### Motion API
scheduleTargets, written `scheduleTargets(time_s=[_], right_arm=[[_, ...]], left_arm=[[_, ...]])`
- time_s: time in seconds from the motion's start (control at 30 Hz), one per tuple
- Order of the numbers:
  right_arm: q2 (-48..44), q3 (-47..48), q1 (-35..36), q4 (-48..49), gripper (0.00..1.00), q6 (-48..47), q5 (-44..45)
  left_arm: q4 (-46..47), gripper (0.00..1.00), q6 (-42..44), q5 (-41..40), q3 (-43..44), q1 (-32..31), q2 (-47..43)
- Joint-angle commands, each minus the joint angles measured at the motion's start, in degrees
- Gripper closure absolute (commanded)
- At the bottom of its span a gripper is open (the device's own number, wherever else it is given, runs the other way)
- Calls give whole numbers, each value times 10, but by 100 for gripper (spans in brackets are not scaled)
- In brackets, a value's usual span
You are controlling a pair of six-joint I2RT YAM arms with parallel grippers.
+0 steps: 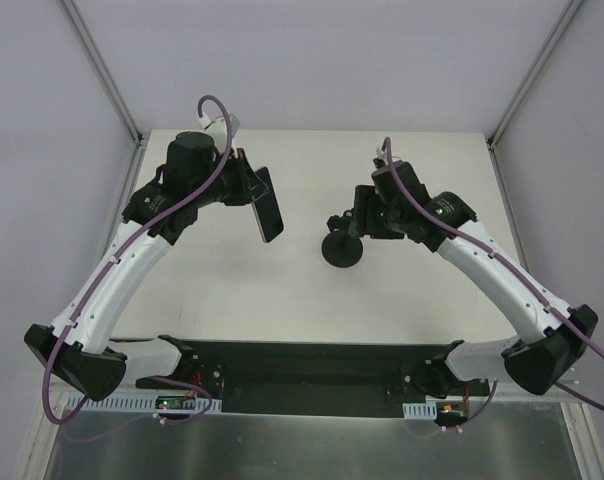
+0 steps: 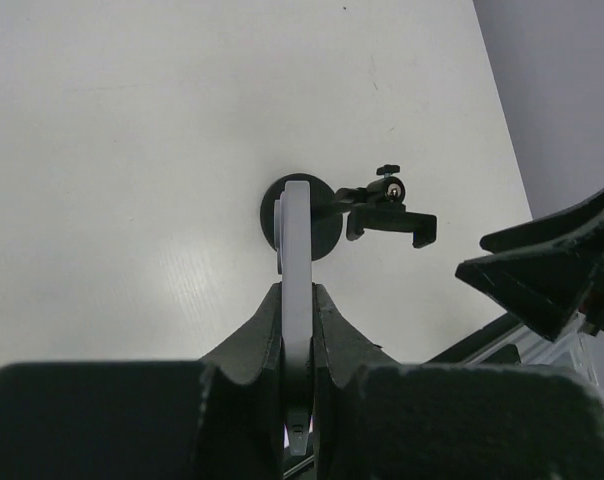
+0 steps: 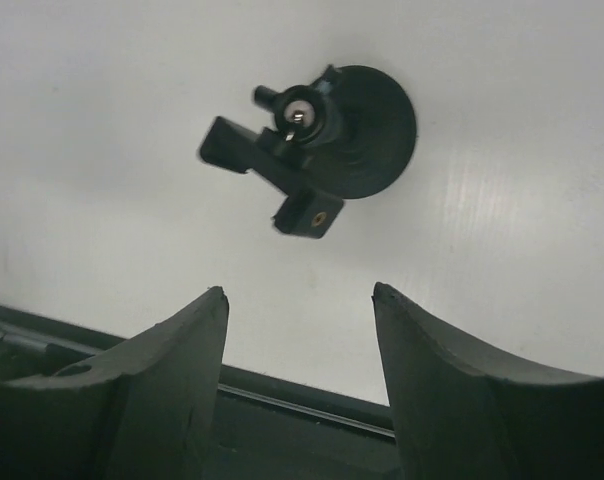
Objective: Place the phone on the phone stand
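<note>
Currently the phone [image 1: 268, 205] is pinched edge-on between the left jaws, clear of the desk [image 1: 302, 160]. The phone stand [image 1: 342, 248] stands ahead of them, just beyond the spread, empty right jaws. The carry step appears in hand. The next move likely calls for aligning the phone with the clamp head [image 2: 392, 218].

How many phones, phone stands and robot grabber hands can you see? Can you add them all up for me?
phone: 1
phone stand: 1
grippers: 2, the left gripper and the right gripper
Total: 4
</note>
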Motion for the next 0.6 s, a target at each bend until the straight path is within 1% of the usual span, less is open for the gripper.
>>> scheduleTargets(time_s=[0.0, 0.03, 0.07, 0.2, 0.27, 0.33, 0.4, 0.43, 0.47, 0.57], right_arm=[[34, 41, -1, -68, 40, 33, 105], [41, 45, -1, -62, 45, 40, 103], [45, 47, -8, -61, 46, 44, 97], [56, 24, -44, -35, 45, 65, 14], [52, -3, -59, 0, 46, 68, -4], [47, -25, -71, 48, 45, 66, -56], [46, -34, -88, 69, 42, 69, -116], [45, -41, -92, 97, 36, 71, -135], [44, -53, -101, 109, 34, 75, -148], [40, -88, -125, 153, 30, 106, -196]], left_arm=[[8, 100, 10, 2, -1, 1, -12], [8, 100, 10, 14, -1, 0, -12], [8, 100, 10, 18, -3, 1, -12], [9, 100, 4, 39, -9, 0, -14], [9, 100, 3, 53, -9, 0, -13], [10, 100, 0, 59, -10, 0, -12], [12, 100, -2, 67, -12, -1, -13], [14, 100, -2, 70, -12, 0, -12], [17, 100, -2, 73, -12, 0, -12], [24, 100, -3, 86, -12, -1, -12]])
